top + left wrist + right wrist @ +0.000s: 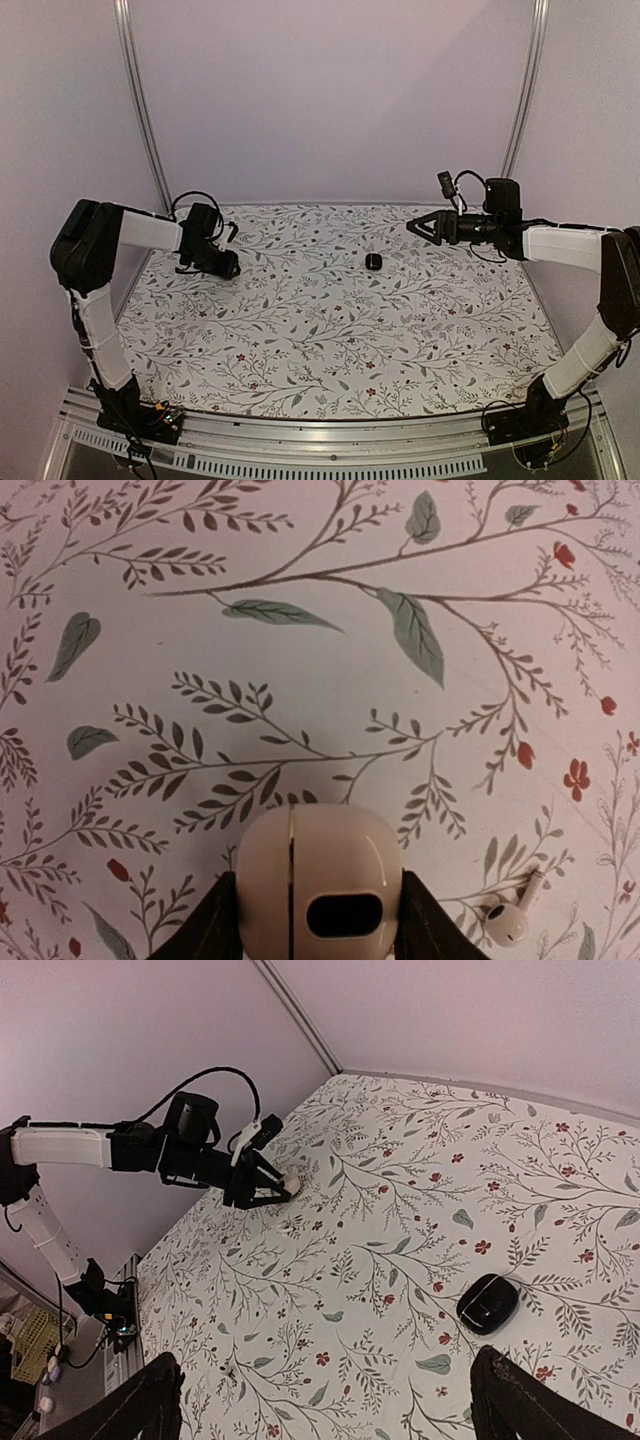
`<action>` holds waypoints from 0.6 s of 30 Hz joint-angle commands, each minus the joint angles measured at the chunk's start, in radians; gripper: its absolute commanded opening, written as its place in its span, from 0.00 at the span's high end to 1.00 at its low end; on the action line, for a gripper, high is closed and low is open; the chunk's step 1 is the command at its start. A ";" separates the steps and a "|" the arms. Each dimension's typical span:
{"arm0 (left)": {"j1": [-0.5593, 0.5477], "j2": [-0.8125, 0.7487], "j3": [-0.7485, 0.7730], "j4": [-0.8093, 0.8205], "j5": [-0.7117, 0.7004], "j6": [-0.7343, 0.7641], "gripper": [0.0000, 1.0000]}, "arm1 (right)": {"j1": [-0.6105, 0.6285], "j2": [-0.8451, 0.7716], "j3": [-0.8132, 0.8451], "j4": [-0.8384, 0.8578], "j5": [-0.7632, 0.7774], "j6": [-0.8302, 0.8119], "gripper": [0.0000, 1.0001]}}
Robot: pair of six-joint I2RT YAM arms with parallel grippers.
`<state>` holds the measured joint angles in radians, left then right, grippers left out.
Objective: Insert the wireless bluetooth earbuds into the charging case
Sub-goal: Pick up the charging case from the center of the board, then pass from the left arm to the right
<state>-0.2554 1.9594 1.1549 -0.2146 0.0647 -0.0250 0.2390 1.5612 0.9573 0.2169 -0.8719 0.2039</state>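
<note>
The black charging case [373, 262] lies closed on the floral table at centre-back, also low right in the right wrist view [488, 1305]. My left gripper [228, 265] is low at the back left, shut on a white rounded case [318, 885] with a lid seam and a dark oval slot; its fingers [215, 930] press both sides. A white stemmed earbud [505, 920] lies on the table just right of that gripper, also in the right wrist view [283, 1228]. My right gripper [415, 227] is wide open and empty, held above the table right of the black case. No black earbud shows.
A tiny piece [226, 1370] lies on the cloth nearer the front, too small to identify. Pink walls with metal rails [140, 100] close in the back and sides. The floral table [330, 340] runs to the near metal edge.
</note>
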 commanded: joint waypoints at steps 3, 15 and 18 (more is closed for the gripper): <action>-0.149 -0.208 -0.077 0.082 0.006 0.068 0.64 | 0.001 0.009 0.003 -0.003 -0.079 0.070 0.02; -0.507 -0.476 -0.199 0.296 0.074 0.226 0.63 | 0.156 0.050 0.005 -0.015 -0.134 0.148 0.06; -0.598 -0.492 -0.209 0.316 0.061 0.268 0.64 | 0.208 0.068 0.015 -0.023 -0.129 0.158 0.10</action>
<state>-0.7658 1.4902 0.9714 0.0322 0.1230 0.1646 0.3897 1.5978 0.9569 0.2081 -0.9833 0.3340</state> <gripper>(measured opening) 0.450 0.917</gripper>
